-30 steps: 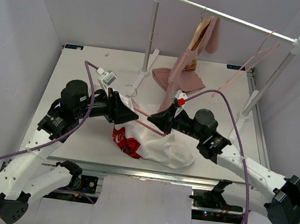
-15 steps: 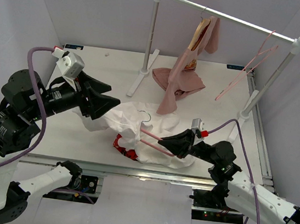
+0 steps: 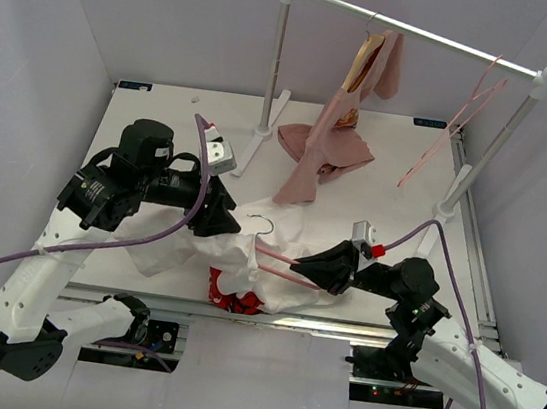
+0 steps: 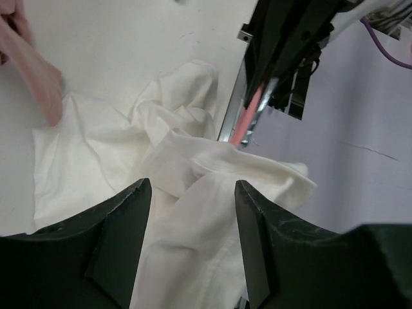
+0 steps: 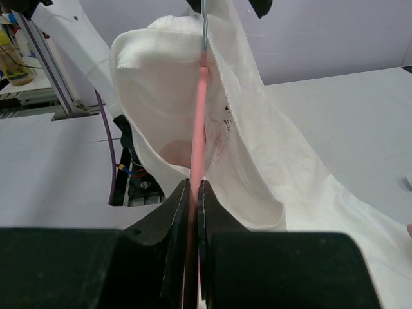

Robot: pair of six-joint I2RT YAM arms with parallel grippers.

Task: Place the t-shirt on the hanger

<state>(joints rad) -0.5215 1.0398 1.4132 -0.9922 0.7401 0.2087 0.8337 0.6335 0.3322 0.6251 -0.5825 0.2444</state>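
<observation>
The white t-shirt [image 3: 247, 254] lies bunched at the table's near middle, its red graphic [image 3: 231, 298] at the front edge. My right gripper [image 3: 300, 264] is shut on the thin pink hanger [image 3: 277, 254], whose hook [image 3: 264, 225] sticks up from the cloth. In the right wrist view the hanger [image 5: 198, 116] runs up from my shut gripper [image 5: 194, 183] into the t-shirt [image 5: 161, 71] draped over it. My left gripper [image 3: 231, 224] is open at the shirt's left. In the left wrist view white cloth [image 4: 116, 148] lies between the spread fingers of that gripper [image 4: 192, 187], and the hanger [image 4: 246, 116] shows beyond.
A white clothes rack [image 3: 417, 32] stands at the back of the table [image 3: 162, 129], with posts at the middle and right. A dusty-pink garment [image 3: 327, 141] hangs from it down onto the table. A second pink hanger [image 3: 457, 113] hangs at the rack's right end.
My left arm swung out to the far left, then came back to the shirt. My right gripper pulled the hanger toward the near edge; the shirt bunched nearer the front.
</observation>
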